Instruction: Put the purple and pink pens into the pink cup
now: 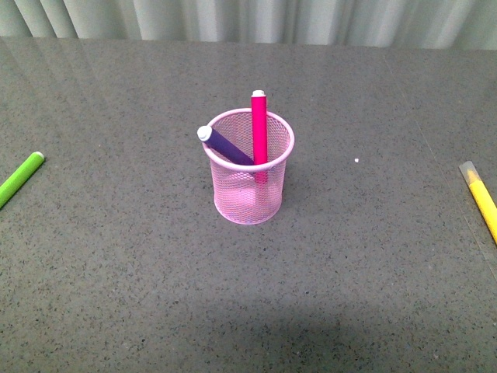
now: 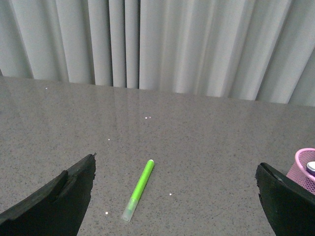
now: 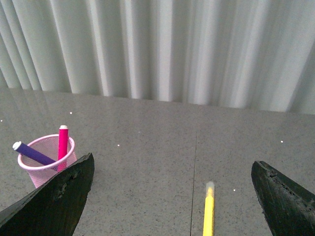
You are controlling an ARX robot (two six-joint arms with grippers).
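The pink cup (image 1: 252,175) stands upright in the middle of the grey table. Inside it the pink pen (image 1: 259,128) stands nearly upright and the purple pen (image 1: 225,144) leans to the left, both sticking out above the rim. The right wrist view shows the cup (image 3: 42,167) with the pink pen (image 3: 62,142) and the purple pen (image 3: 32,153) in it. Only the cup's edge (image 2: 304,167) shows in the left wrist view. My left gripper (image 2: 176,196) and right gripper (image 3: 172,196) are both open and empty, away from the cup. Neither arm shows in the front view.
A green marker (image 1: 19,179) lies at the table's left edge, also seen between the left fingers (image 2: 139,188). A yellow marker (image 1: 481,198) lies at the right edge, below the right gripper (image 3: 208,214). Pale curtains (image 1: 248,19) hang behind the table.
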